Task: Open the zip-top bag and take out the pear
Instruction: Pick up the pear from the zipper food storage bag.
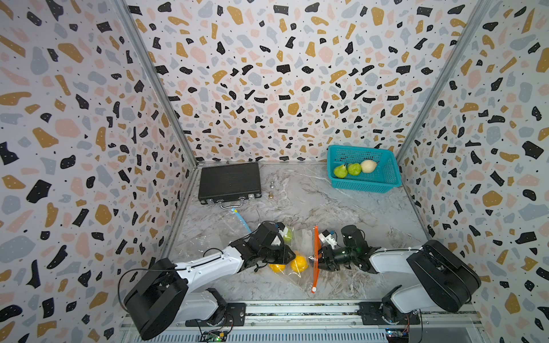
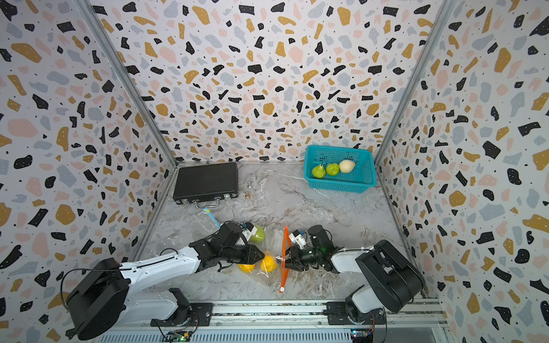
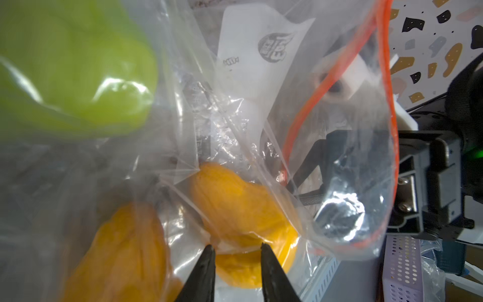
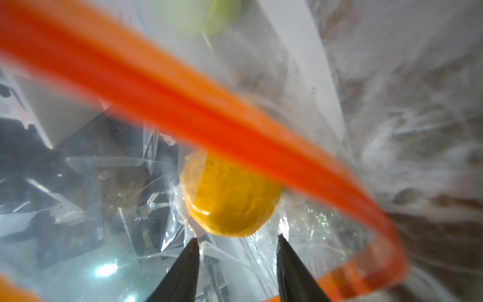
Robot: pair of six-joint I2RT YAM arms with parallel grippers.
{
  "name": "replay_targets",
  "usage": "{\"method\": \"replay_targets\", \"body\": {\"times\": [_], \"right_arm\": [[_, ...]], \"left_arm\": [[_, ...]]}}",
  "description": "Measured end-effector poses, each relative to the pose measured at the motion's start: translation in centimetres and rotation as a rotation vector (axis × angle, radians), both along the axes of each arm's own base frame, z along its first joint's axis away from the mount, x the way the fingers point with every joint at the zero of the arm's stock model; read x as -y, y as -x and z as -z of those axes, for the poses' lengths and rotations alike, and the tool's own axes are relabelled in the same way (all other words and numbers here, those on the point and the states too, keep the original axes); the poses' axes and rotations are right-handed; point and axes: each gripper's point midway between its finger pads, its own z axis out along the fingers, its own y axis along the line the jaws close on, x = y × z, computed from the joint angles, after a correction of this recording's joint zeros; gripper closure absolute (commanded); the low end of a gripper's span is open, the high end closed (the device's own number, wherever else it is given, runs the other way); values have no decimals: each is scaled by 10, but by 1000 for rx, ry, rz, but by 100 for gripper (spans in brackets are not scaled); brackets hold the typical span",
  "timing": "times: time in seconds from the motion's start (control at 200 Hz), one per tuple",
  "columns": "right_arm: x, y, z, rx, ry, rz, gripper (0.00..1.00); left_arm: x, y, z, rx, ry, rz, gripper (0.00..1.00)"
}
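The zip-top bag is clear, crinkled plastic and lies on the table near its front edge. Its orange zip strip runs front to back, with a white slider at the near end. In the left wrist view the strip spreads into a loop, so the mouth stands open. The pear is green and sits inside at the far end, seen through the film, behind two orange-yellow fruits.

Terrazzo-patterned walls enclose a grey marble tabletop with metal corner posts.
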Motion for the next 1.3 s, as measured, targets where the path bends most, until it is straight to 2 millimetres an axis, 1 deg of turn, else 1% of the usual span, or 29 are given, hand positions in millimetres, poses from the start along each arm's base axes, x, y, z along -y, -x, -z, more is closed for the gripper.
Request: {"method": "replay_targets", "body": {"times": [0.11,0.25,0.405,0.511,0.566,0.586,0.611,0.806,0.821,0.901,0.986,1.016,1.176,1.302], "right_arm": [[-3,0,0,11,-19,-2,36],[-7,5,5,-9,-33,-7,28],[-13,12,12,-38,-59,-23,25],[-16,11,17,-55,-88,-19,24],[-19,10,15,-54,-120,-20,23],[-20,9,14,-53,-131,-19,19],[-22,8,13,-50,-145,-20,18],[-29,7,8,-27,-199,-32,18],[-29,6,8,-25,-201,-32,18],[-31,5,9,-30,-199,-28,29],[-31,4,15,-45,-189,-20,44],[-32,3,16,-44,-190,-20,48],[-32,1,15,-43,-194,-10,53],[-24,3,12,-53,-174,15,56]], "left_arm": [[6,0,5,6,0,7,74],[9,-1,13,8,-8,1,75],[12,-5,17,16,-9,-9,78],[17,-10,17,31,5,-16,78],[20,-13,17,39,17,-21,79],[21,-14,16,40,21,-24,79],[22,-15,16,45,27,-30,79],[24,-21,15,70,46,-59,80],[24,-21,15,70,48,-60,80],[24,-22,15,73,48,-69,80],[23,-23,16,74,48,-75,80],[23,-22,16,75,49,-75,80],[19,-21,17,88,47,-84,80],[11,-22,20,87,29,-97,80]]}}
